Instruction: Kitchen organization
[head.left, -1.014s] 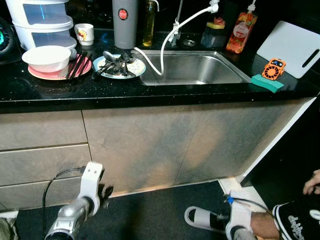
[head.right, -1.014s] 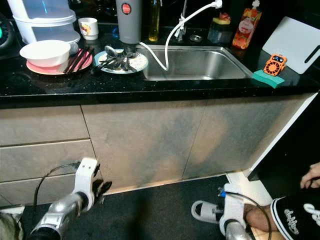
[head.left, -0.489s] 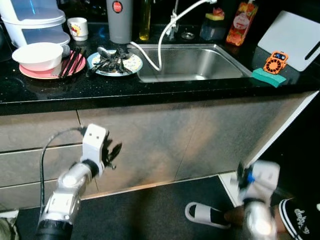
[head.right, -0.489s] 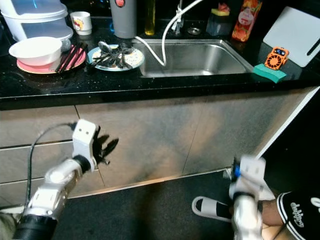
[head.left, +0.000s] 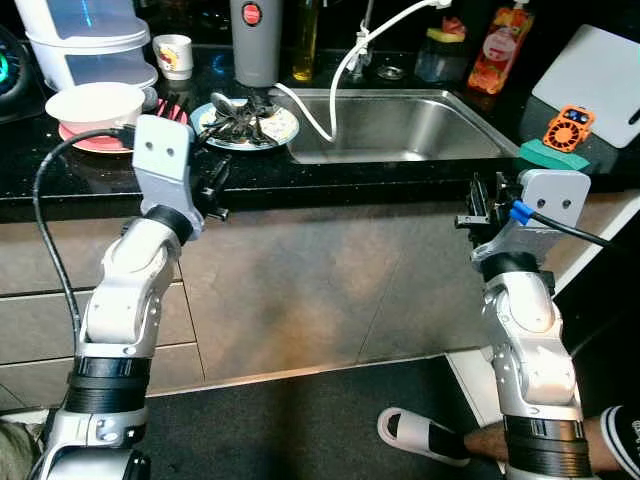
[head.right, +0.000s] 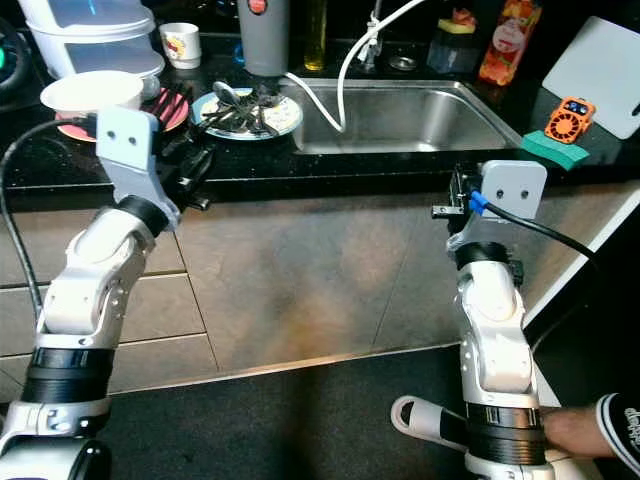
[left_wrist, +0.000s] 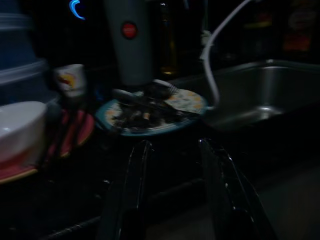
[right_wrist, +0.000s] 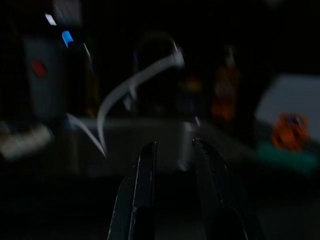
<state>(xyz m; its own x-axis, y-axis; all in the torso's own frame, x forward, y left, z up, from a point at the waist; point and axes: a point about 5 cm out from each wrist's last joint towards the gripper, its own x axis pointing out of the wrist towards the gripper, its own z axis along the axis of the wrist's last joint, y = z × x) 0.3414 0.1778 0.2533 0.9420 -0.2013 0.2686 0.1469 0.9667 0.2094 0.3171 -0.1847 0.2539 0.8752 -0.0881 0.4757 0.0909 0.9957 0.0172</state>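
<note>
Far left on the black surface (head.left: 40, 190) sat stacked white containers (head.left: 90, 40) w/ a small mug (head.left: 173, 55) beside them, parked at the back, prob. out of the working zone. In front: a white bowl (head.left: 95, 103) on a pink plate (head.left: 75, 135), chopsticks (head.left: 172, 108) resting on the plate's rim, i.e. used dishes piled for washing.

The left hand (head.left: 212, 185) hung at the surface's front edge, fingers (left_wrist: 131, 190) apart w/ nothing between them, aimed at the patterned plate (head.left: 283, 125) heaped w/ spoons and forks (head.left: 235, 108). That plate lay just beside the sink (head.left: 400, 125), between the pink plate and the basin; likely the first thing to sort. A grey cylinder w/ a red dot (head.left: 256, 40) and an oil bottle (head.left: 305, 40) stood behind it.

A white hose (head.left: 345, 75) looped from the tap into the sink, prob. for rinsing. Soap holder (head.left: 445, 50) and orange bottle (head.left: 497, 50) stood at the sink's back, within reach of washing.

The right hand (head.left: 480, 205) was raised to edge height, facing the sink, fingers (right_wrist: 142, 190) apart, empty. Further right: green sponge (head.left: 548, 155), small orange fan (head.left: 568, 128), white cutting board (head.left: 590, 80) leaning at the back. A person's slippered foot (head.left: 425, 440) showed on the floor.

Judgement: reach stage, nothing grasped yet.
</note>
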